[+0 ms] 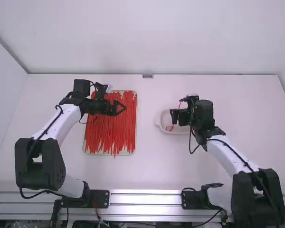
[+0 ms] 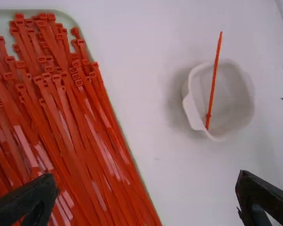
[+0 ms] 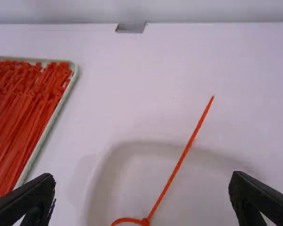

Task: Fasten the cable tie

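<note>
Many loose orange cable ties (image 1: 111, 126) (image 2: 52, 127) (image 3: 19, 108) lie heaped on a pale tray (image 1: 134, 121). My left gripper (image 1: 115, 108) (image 2: 146, 207) hangs open high above the heap, with nothing between its fingers. A white bowl (image 1: 167, 127) (image 2: 238, 99) (image 3: 104, 188) stands to the right of the tray. In it sits one orange tie (image 2: 212, 80) (image 3: 179, 162), closed into a small loop with its long tail sticking out over the rim. My right gripper (image 1: 173, 117) (image 3: 141, 207) is open right over the bowl, holding nothing.
The white table (image 1: 228, 95) spreads bare around the tray and bowl. A small grey tab (image 1: 147, 75) (image 3: 130, 28) sits at the table's far edge against the wall.
</note>
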You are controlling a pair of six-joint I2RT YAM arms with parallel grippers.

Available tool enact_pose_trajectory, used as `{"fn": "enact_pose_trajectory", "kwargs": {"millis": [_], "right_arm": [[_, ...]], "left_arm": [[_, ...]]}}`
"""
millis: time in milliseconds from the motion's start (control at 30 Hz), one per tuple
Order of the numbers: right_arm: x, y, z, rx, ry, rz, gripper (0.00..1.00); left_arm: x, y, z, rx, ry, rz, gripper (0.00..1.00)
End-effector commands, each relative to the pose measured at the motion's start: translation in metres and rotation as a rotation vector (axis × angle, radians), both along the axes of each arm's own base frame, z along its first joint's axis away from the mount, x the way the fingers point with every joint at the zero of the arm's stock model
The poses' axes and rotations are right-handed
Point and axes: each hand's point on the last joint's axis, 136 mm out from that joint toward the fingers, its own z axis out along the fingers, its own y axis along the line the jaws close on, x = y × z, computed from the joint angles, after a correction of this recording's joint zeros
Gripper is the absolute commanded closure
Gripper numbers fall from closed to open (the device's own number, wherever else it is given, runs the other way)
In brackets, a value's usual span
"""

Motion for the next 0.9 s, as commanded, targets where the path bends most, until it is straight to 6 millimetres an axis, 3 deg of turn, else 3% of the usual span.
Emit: {"fn": "enact_pose_trajectory", "kwargs": {"millis": [0, 200, 400, 633, 867], "right_arm": [[0.003, -0.007, 0.031, -0.013, -0.075, -0.037, 0.02], [-0.008, -0.016, 0.056, -0.026, -0.123, -0.073, 0.02], [-0.014, -0.027, 0.076, -0.053, -0.178, -0.112, 0.02], [-0.017, -0.028, 0.080, -0.061, -0.190, -0.107, 0.02], [-0.017, -0.028, 0.079, -0.067, -0.191, -0.104, 0.02]], "left_arm": [[0.008, 0.009, 0.018, 0.050, -0.056, 0.031, 0.01], [0.005, 0.021, 0.035, 0.121, -0.096, 0.081, 0.01], [-0.006, 0.026, 0.071, 0.143, -0.194, 0.117, 0.01], [-0.017, 0.033, 0.094, 0.181, -0.244, 0.177, 0.01], [-0.020, 0.033, 0.097, 0.179, -0.247, 0.177, 0.01]]}}
